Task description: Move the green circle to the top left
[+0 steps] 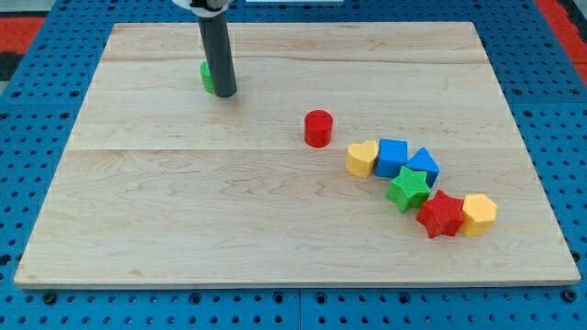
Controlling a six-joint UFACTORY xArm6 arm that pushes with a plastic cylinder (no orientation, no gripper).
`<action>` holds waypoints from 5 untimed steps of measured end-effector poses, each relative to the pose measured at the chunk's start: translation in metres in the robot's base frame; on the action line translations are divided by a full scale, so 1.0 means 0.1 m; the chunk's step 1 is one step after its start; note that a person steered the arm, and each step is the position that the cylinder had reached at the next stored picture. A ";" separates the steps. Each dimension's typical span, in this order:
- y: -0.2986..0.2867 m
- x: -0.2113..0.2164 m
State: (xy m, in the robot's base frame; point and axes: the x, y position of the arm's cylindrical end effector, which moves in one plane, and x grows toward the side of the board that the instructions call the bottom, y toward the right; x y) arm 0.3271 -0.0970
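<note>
Eight blocks on the worktop (pixel 138 229): two green, two red, two yellow, two blue.
Green circle (pixel 207 77) sits top left, mostly hidden behind my tip (pixel 226 93), touching it; rod carries no gripper. Rightward: red cylinder (pixel 318 127), yellow heart (pixel 362 158), blue cube (pixel 392 155), green star (pixel 408 188), second blue block (pixel 425 164), red star (pixel 441 214), yellow hexagon (pixel 479 212).

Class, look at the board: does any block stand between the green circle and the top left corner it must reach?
No. The green circle sits just left of my tip, and the other blocks, the red cylinder included, lie to the view's right.
</note>
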 end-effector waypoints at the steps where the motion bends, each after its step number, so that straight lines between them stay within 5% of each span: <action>1: 0.00 -0.30; 5: -1.00 -0.80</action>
